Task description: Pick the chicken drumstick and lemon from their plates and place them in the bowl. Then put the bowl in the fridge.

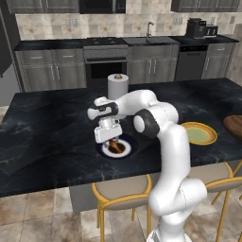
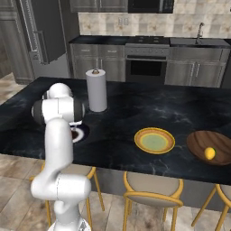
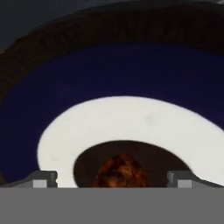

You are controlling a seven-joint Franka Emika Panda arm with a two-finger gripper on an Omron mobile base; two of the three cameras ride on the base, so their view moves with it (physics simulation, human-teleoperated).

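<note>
Fingers are held wide open at frame bottom, astride the chicken drumstick, so it can be gripped.

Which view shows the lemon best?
The right base view: the lemon lies in plain sight inside the wooden bowl. The left base view catches just that bowl's edge, and the hand view looks at the blue-rimmed plate.

Both base views look forward and down from behind the arm, sharing the dark counter, while the hand view sits close above the blue-rimmed plate.
</note>
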